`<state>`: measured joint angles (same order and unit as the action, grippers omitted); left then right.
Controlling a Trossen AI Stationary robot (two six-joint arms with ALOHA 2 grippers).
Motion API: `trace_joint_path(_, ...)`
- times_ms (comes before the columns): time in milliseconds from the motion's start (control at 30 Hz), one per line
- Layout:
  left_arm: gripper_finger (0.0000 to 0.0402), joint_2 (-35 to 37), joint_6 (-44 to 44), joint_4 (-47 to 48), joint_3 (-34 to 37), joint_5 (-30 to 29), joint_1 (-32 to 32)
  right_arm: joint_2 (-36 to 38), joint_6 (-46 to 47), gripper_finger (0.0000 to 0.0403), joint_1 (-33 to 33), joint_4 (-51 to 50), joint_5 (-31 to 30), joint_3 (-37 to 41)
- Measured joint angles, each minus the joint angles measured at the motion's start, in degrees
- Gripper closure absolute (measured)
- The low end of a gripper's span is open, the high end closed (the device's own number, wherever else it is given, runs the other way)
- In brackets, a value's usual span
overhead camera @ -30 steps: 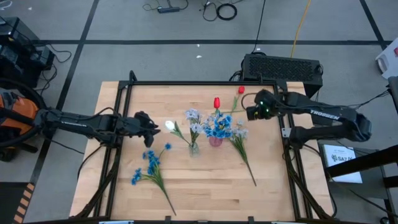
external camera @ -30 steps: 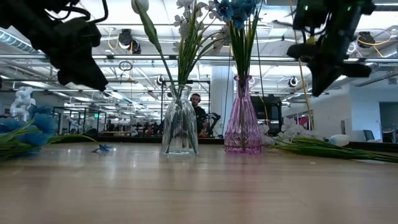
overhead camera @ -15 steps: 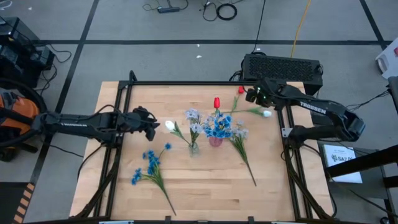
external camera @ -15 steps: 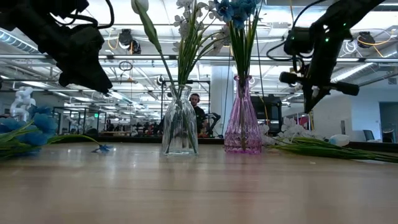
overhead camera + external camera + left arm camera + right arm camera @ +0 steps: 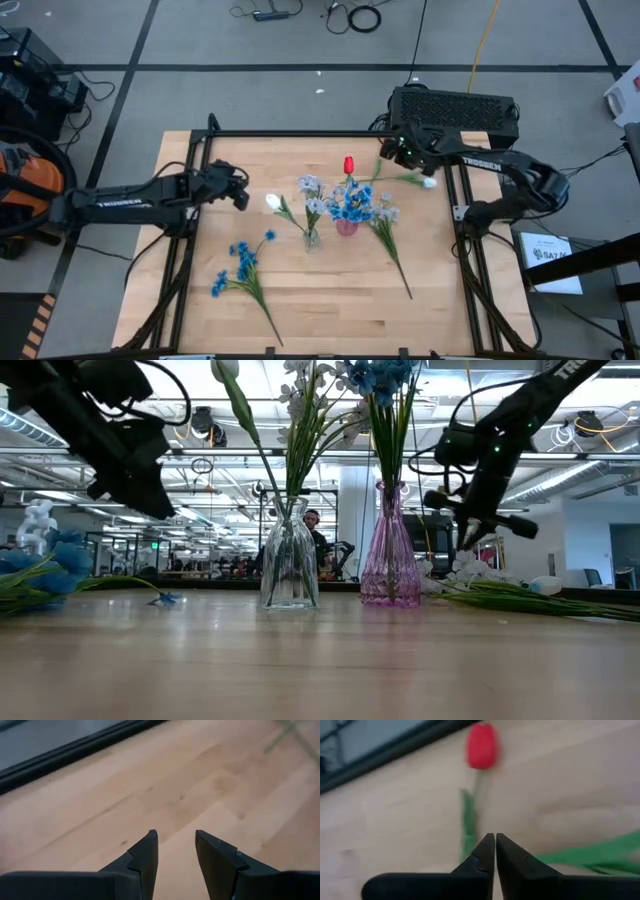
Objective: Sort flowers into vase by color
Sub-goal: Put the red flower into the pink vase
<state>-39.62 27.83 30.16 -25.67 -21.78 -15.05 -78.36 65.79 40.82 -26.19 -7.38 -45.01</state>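
Note:
A clear vase (image 5: 311, 238) holds lavender-white sprays and a white tulip (image 5: 272, 202). A pink vase (image 5: 346, 228) holds blue clusters (image 5: 350, 205), and a red tulip (image 5: 348, 164) rises beside them. A blue spray (image 5: 240, 265), a lavender-white spray (image 5: 388, 228) and a white tulip (image 5: 429, 183) lie on the table. Another red tulip (image 5: 481, 746) lies on the wood at the far side, just ahead of my right gripper (image 5: 495, 836), which is shut and hangs above the table (image 5: 470, 538). My left gripper (image 5: 243, 197) is open and empty, left of the clear vase.
Both vases (image 5: 290, 570) (image 5: 390, 565) stand mid-table between the arms. A black frame rail (image 5: 300, 133) runs along the table's far edge. A black box (image 5: 455, 105) sits beyond the far right corner. Bare wood (image 5: 330, 300) lies at the near side.
My right gripper has gone toward the table's far edge and a little left, and lower, to the red tulip lying there. The white tulip it stood over now shows lying on the table. My left gripper has moved a little toward the table's far edge.

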Motion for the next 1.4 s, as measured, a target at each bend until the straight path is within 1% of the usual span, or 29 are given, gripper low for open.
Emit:
trace_joint_path(167,0.0265,0.0,-6.22,1.37,0.0,9.94,-5.2,-2.25,-0.17,0.0347,-0.02,7.79,-0.62,-1.1)
trace_joint_path(233,0.0265,0.0,-7.49,1.96,0.0,12.15,-6.44,-3.85,-0.88,0.0327,-0.02,8.51,-1.43,-2.46)
trace_joint_path(333,0.0265,0.0,-7.67,2.33,0.0,13.35,-7.61,-7.31,-3.76,0.03,0.0,7.41,-1.57,-5.52)
trace_joint_path(433,0.0265,0.0,-7.75,2.28,0.0,13.74,-8.17,-11.58,-5.68,0.0284,0.48,4.06,-1.57,-9.29)
trace_joint_path(533,0.0265,0.0,-8.93,2.22,0.0,14.12,-8.66,-16.43,-6.91,0.0278,1.89,-0.46,-1.14,-13.78)
trace_joint_path(600,0.0265,0.0,-8.75,2.17,0.0,14.29,-8.77,-19.78,-8.45,0.0278,3.13,-5.35,0.78,-16.56)
trace_joint_path(733,0.0265,0.0,-6.88,2.04,0.0,15.56,-8.79,-24.79,-11.5,0.0282,4.84,-9.37,2.01,-20.63)
trace_joint_path(900,0.0265,0.0,-5.83,1.98,0.0,15.6,-8.79,-29.04,-12.21,0.0297,5.35,-7.87,3.28,-21.24)
trace_joint_path(1000,0.0265,0.0,-5.33,1.91,0.0,15.6,-8.79,-31.32,-13.7,0.0323,5.33,-8.03,3.48,-21.53)
trace_joint_path(1100,0.0265,0.0,-4.28,1.85,0.0,15.6,-8.79,-32.55,-15.98,0.0374,5.06,-7.41,4.11,-21.55)
trace_joint_path(1167,0.0265,0.0,-4.19,1.85,0.0,15.6,-8.79,-31.73,-16.68,0.0393,4.62,-6.26,3.93,-21.38)
trace_joint_path(1267,0.0265,0.0,-4.17,1.79,0.0,15.6,-8.79,-29.04,-17.12,0.0395,4.49,-5.06,4.06,-21.0)
trace_joint_path(1400,0.0265,0.0,-4.19,1.74,0.0,15.6,-8.79,-20.4,-19.14,0.0399,4.22,-4.33,2.87,-21.18)
